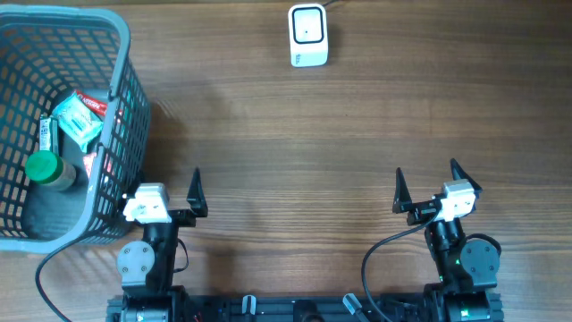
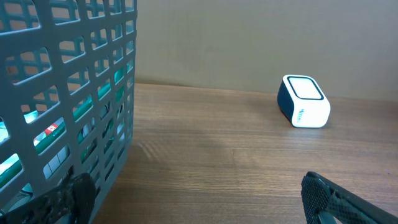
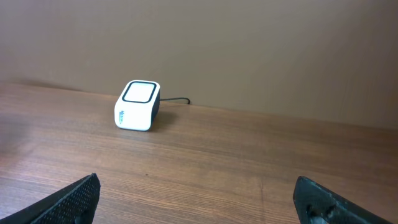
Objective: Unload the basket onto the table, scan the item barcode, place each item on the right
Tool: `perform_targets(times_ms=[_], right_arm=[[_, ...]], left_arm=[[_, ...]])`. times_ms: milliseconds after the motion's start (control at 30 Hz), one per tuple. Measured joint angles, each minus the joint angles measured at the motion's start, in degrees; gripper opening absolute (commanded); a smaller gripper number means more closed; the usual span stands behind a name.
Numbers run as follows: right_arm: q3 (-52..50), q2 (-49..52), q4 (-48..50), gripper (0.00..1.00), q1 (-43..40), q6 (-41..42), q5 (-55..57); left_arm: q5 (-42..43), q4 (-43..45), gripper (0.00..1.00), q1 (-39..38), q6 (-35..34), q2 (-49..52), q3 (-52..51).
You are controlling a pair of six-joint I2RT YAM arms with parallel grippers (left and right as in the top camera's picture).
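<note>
Lying in the grey plastic mesh basket point(image 1: 122, 98), the items to scan sit to the left of the left end effector point(image 1: 156, 183) and slightly ahead of it. At least five can be counted, among them one green-capped round bottle point(image 1: 45, 168), one mint-green and white packet point(image 1: 79, 119), and one red-and-white flat pack point(image 1: 96, 105) partly under the packet. More may be buried beneath; I cannot tell.

One white box-shaped barcode scanner with a dark top window point(image 1: 307, 34) stands well ahead of both end effectors, to the right of the left one and to the left of the right end effector point(image 1: 427, 170). One black cable point(image 3: 177, 99) leaves its back. From the left wrist the scanner point(image 2: 303, 101) appears ahead and to the right; from the right wrist it point(image 3: 138, 105) appears ahead and to the left.

Both end effectors are released, fingers spread wide with nothing between them. The left one point(image 2: 199, 205) has its left finger right against the basket wall point(image 2: 132, 74); whether they touch is unclear. The right one point(image 3: 202, 202) has only bare brown wooden surface point(image 1: 295, 161) ahead of it.

Two arms are folded back over their bases at the near edge, wrists low, fingers pointing forward across the surface. The right wrist is turned slightly to its left.
</note>
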Motion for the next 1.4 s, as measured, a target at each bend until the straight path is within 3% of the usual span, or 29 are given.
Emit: perform_targets(times_ms=[367, 633, 933, 1033, 1133, 1233, 1333, 1400], right_arm=[[0.0, 0.0, 0.0, 1.00, 0.0, -0.1, 0.0], [0.0, 0.0, 0.0, 1.00, 0.0, -0.2, 0.0], [0.0, 0.0, 0.0, 1.00, 0.0, -0.1, 0.0], [0.0, 0.0, 0.0, 1.00, 0.0, -0.2, 0.0], [0.0, 0.1, 0.0, 1.00, 0.0, -0.2, 0.0], [0.0, 0.1, 0.0, 1.00, 0.0, -0.2, 0.0], [0.0, 0.1, 0.0, 0.99, 0.0, -0.2, 0.0], [0.0, 0.1, 0.0, 1.00, 0.0, -0.2, 0.0]], left_arm=[[0.3, 0.0, 1.00, 0.0, 0.0, 0.0, 0.0], [8.9, 2.1, 1.00, 0.0, 0.0, 0.2, 1.2], [10.5, -7.2, 1.00, 0.0, -0.8, 11.2, 24.8], [7.7, -12.5, 1.00, 0.0, -3.3, 19.6, 36.7], [1.6, -21.1, 1.00, 0.0, -5.2, 30.4, 50.5], [1.2, -31.7, 1.00, 0.0, -5.7, 41.1, 64.9], [1.8, -35.8, 1.00, 0.0, -5.9, 46.6, 69.7], [-1.0, -34.0, 1.00, 0.0, -7.7, 50.0, 69.7]])
